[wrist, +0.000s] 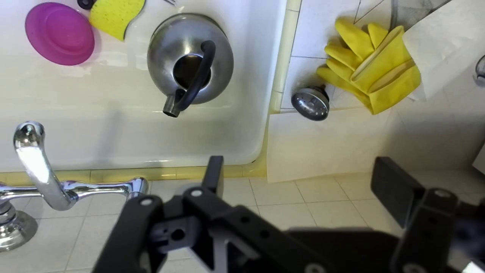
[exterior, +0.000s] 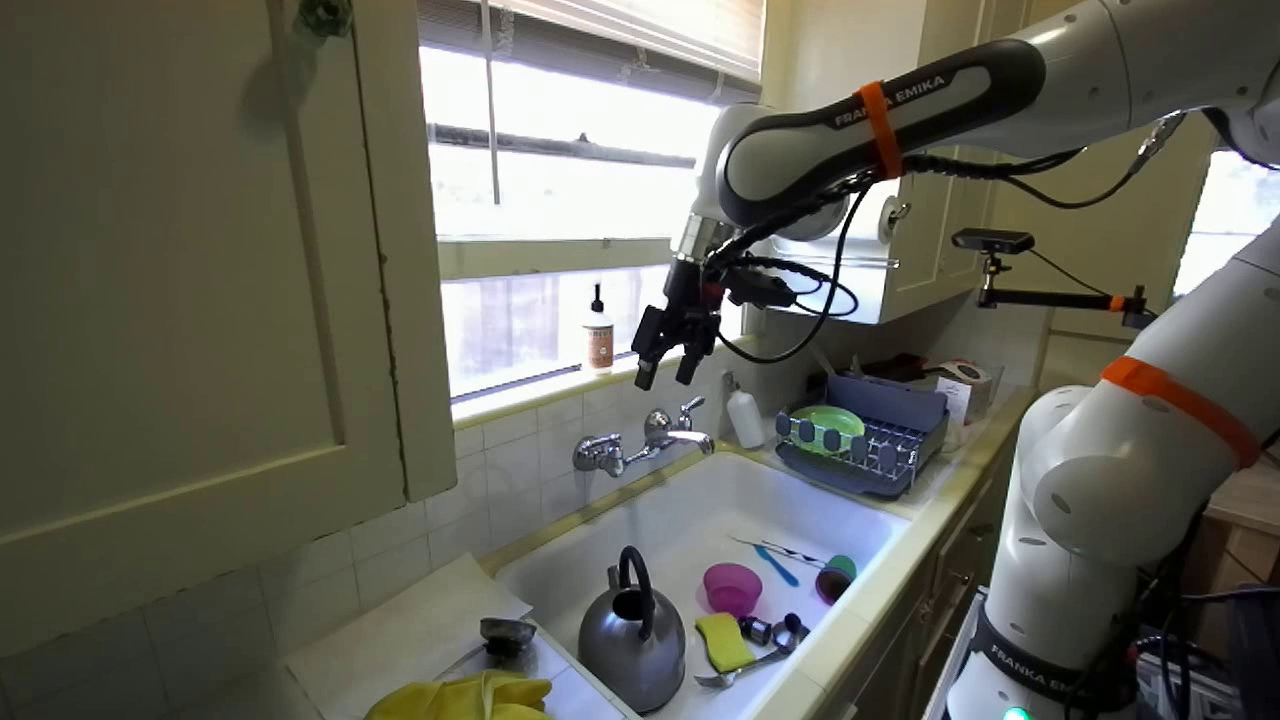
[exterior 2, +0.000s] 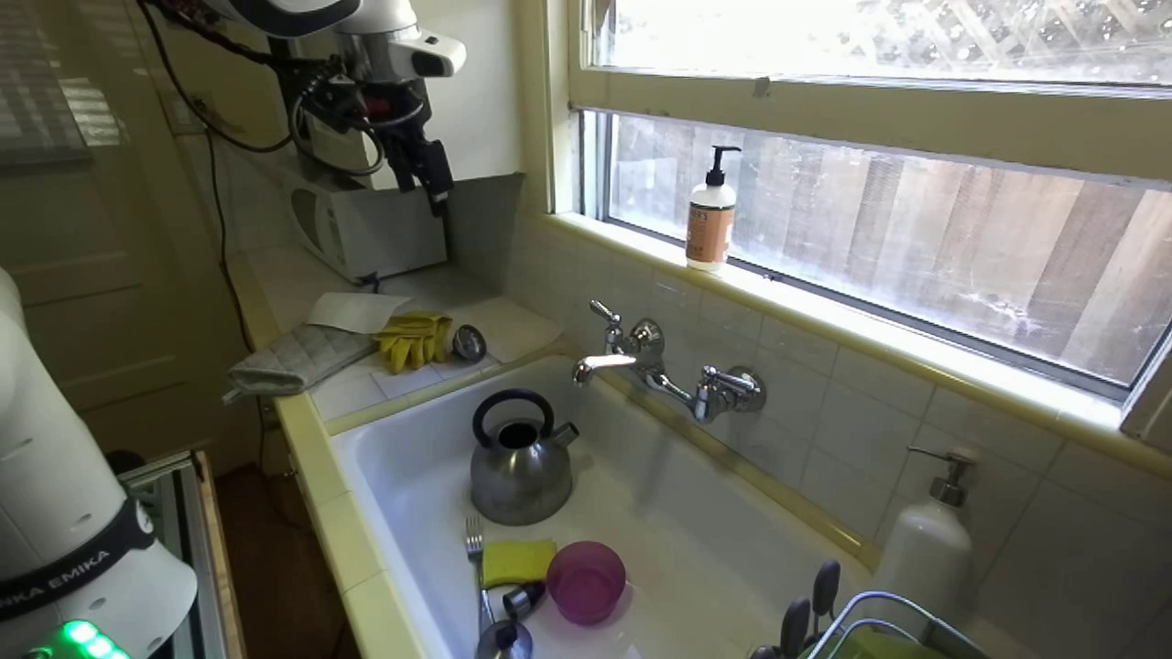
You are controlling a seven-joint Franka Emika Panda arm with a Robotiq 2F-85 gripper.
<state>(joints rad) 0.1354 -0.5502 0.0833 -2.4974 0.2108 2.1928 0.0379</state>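
Note:
My gripper (wrist: 299,165) stands open, its fingers wide apart with nothing between them. It hangs in the air above the counter by the sink in both exterior views. Below it in the wrist view lie a pale paper sheet (wrist: 322,146), a metal sink strainer (wrist: 310,103) and yellow rubber gloves (wrist: 390,81). A grey metal kettle (wrist: 161,62) with a black handle stands upright in the white sink (wrist: 125,136). Close to the kettle are a pink bowl (wrist: 62,36) and a yellow sponge (wrist: 115,17). The gripper touches none of these.
A chrome faucet (exterior 2: 609,364) juts from the tiled wall over the sink. On the window sill stands a soap bottle (exterior 2: 710,229). A dish rack (exterior: 870,440) and white dispenser (exterior: 745,418) are at the far end; a microwave (exterior 2: 375,224) sits on the counter. Cabinets flank the window.

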